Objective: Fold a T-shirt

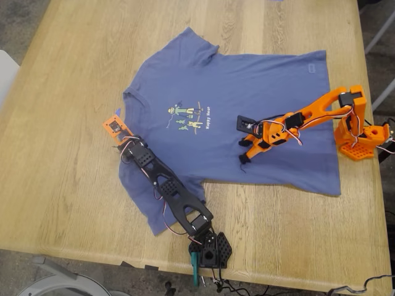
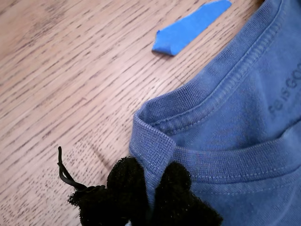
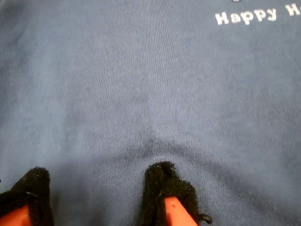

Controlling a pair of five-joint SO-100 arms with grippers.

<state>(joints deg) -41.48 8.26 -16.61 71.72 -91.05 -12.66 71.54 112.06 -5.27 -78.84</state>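
Note:
The blue-purple T-shirt lies spread flat on the wooden table, print side up, with its collar toward the exterior view's left. My first gripper, on the black arm, is at the collar edge. In the first wrist view it is shut on the folded collar rim. My second gripper, on the orange arm, rests on the shirt's middle just below the print. In the second wrist view it is open, with its black pads pressing plain fabric near the white text.
A small blue tape strip lies on the bare wood just beyond the collar. The orange arm's base stands at the exterior view's right edge, and the black arm's base at the near edge. The black arm lies over the lower sleeve.

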